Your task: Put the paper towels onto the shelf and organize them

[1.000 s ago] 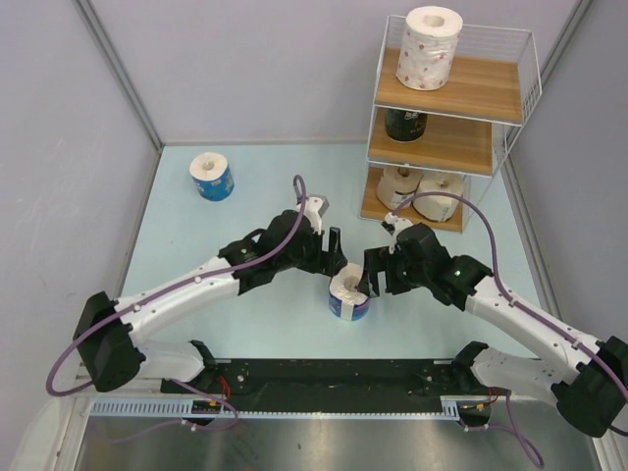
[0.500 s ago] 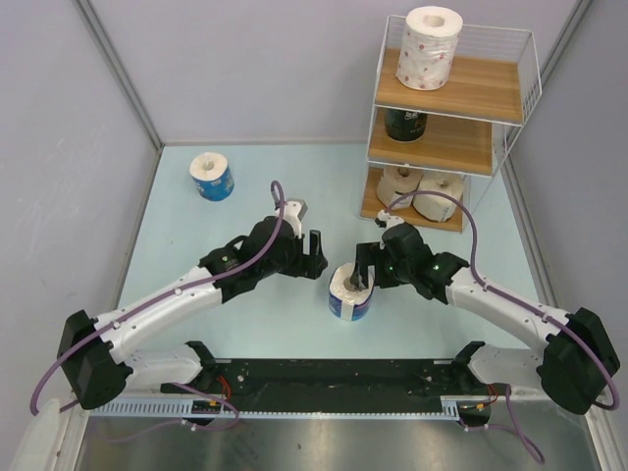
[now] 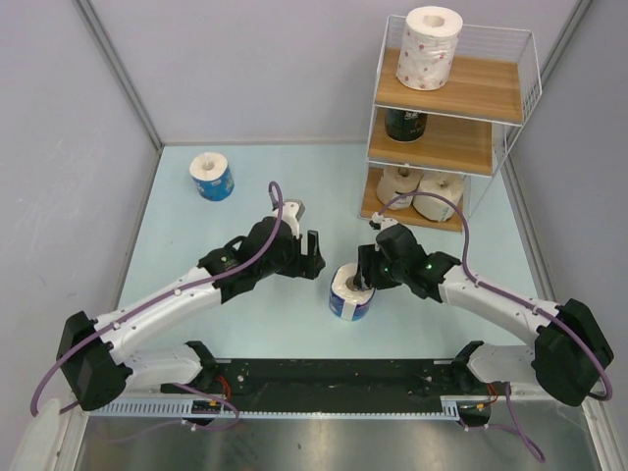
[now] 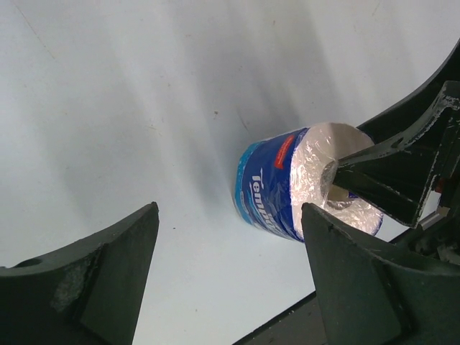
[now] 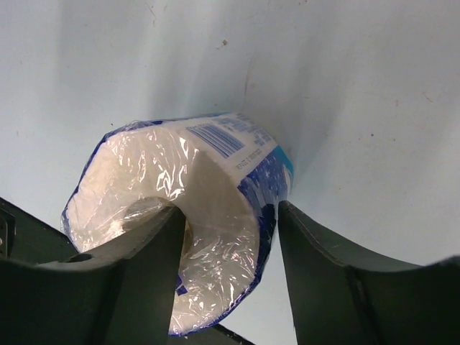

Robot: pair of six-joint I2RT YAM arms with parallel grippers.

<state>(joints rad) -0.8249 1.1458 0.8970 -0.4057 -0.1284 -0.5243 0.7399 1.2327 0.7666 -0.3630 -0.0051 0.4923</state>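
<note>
A blue-wrapped paper towel roll (image 3: 350, 292) stands upright on the table between my arms. My right gripper (image 3: 365, 275) is shut on its wall, with one finger in the hollow core and the other outside. The right wrist view shows this grip (image 5: 230, 244) on the roll (image 5: 215, 180). My left gripper (image 3: 314, 257) is open and empty, just left of the roll and apart from it (image 4: 230, 280). A second blue roll (image 3: 212, 176) stands at the far left. The shelf (image 3: 481, 90) holds a white red-speckled roll (image 3: 429, 47) on top, a dark roll (image 3: 404, 125) in the middle and two pale rolls (image 3: 417, 189) at the bottom.
The shelf stands at the far right against the back wall. Grey walls close the table on the left, back and right. A black rail (image 3: 334, 378) with the arm bases runs along the near edge.
My left gripper has drawn back slightly to the left. My right gripper has moved in and closed over the roll's wall.
</note>
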